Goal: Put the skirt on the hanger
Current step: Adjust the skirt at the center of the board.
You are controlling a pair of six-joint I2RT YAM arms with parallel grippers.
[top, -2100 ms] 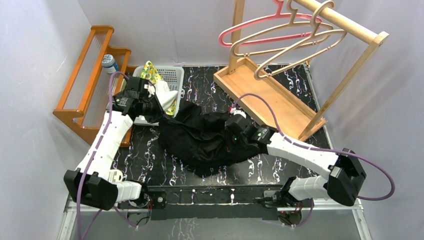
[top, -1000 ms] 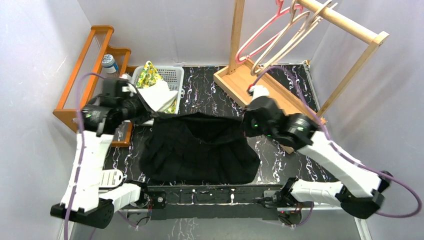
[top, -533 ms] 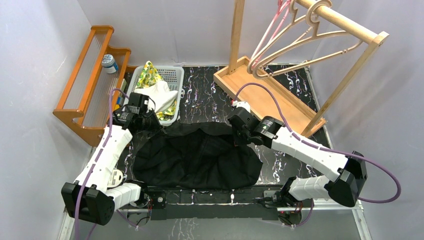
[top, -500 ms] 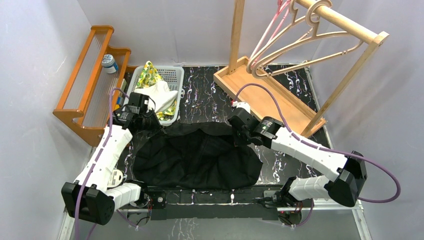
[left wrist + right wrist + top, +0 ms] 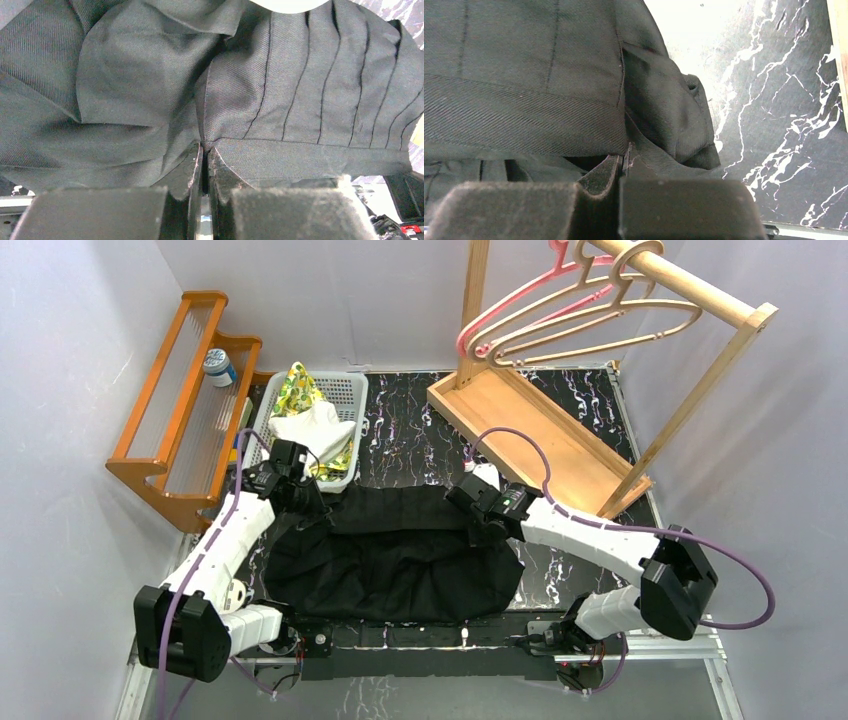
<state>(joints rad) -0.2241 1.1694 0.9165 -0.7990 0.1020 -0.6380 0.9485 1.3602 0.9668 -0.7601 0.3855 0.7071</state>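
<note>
The black pleated skirt [image 5: 395,558] lies spread across the front of the table, its waistband stretched between both grippers. My left gripper [image 5: 312,512] is shut on the waistband's left end; the left wrist view shows the fabric [image 5: 280,100] pinched at the fingertips of the left gripper [image 5: 205,148]. At the right end my right gripper [image 5: 478,524] is shut on the skirt too, and its wrist view shows cloth [image 5: 524,95] clamped in the right gripper [image 5: 624,159]. A pink hanger [image 5: 505,312] and wooden hangers [image 5: 600,318] hang from the rail, far behind both grippers.
The wooden clothes stand has a tray base [image 5: 530,435] at back right and a slanted rail [image 5: 700,292] above. A white basket [image 5: 345,395] of clothes sits behind the left gripper. An orange rack [image 5: 175,410] with a bottle [image 5: 218,365] lines the left side.
The left arm has come down and toward the front, lowering the stretched skirt onto the table. The hangers have swung on the rail.
</note>
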